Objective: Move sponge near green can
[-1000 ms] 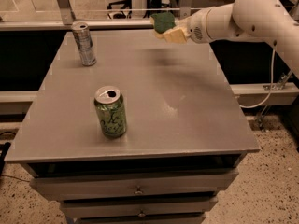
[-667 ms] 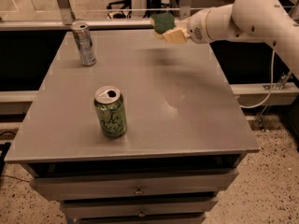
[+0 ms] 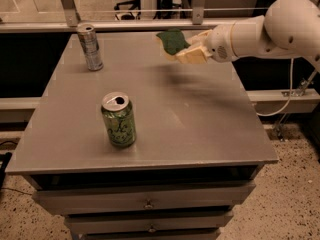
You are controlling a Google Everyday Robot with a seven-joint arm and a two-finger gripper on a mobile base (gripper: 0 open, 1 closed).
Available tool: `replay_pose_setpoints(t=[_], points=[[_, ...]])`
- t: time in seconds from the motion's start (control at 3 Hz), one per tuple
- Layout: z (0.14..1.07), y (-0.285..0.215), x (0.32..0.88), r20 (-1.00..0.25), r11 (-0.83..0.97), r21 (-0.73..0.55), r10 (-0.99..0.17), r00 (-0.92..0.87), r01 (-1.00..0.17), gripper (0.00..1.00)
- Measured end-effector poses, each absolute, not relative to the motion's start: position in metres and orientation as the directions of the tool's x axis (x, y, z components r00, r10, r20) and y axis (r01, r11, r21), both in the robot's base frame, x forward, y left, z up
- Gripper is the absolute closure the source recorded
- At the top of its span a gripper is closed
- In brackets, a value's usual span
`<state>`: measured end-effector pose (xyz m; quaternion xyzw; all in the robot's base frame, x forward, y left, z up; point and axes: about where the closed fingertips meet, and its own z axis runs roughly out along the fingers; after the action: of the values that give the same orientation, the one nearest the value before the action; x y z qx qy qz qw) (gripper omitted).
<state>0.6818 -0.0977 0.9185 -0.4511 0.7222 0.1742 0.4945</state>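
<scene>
- well, the green can point(image 3: 119, 120) stands upright on the grey desk point(image 3: 200, 129), toward the front left part of the top. its silver lid faces up with a dark opening, and pale script shows on its side.
- behind the green can and off to its right, the gripper point(image 3: 186, 48) hangs in the air above the far part of the desk, not touching the surface.
- the jaws are clenched on the sponge point(image 3: 172, 40). its dark green scouring face is tilted up and turned toward the green can's side, and the pale yellow foam shows beneath, against the jaws.
- the sponge is off the desk and well apart from the green can, farther back and to the right of it.
- a soft shadow point(image 3: 200, 86) lies on the desk below the gripper, behind and to the right of the green can.
- the white arm point(image 3: 260, 31) reaches in from the right of the green can, running about level above the desk's far right edge.
- a slimmer silver-grey can point(image 3: 90, 47) stands upright behind the green can and slightly to its left, near the far left corner. it is well apart from both the green can and the sponge.
- below the green can, the desk's front shows drawers point(image 3: 125, 199) with small knobs point(image 3: 148, 204).
- right of the green can, past the desk's edge, a thin pale cable point(image 3: 287, 94) hangs down toward a speckled floor point(image 3: 300, 194).
</scene>
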Motion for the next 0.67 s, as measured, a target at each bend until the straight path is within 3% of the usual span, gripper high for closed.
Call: replay_pose_setpoints(t=[0.67], points=[[0.889, -0.080, 0.583, -0.827, 0.291, -0.154, -0.561, -0.038, -0.944, 1.00]])
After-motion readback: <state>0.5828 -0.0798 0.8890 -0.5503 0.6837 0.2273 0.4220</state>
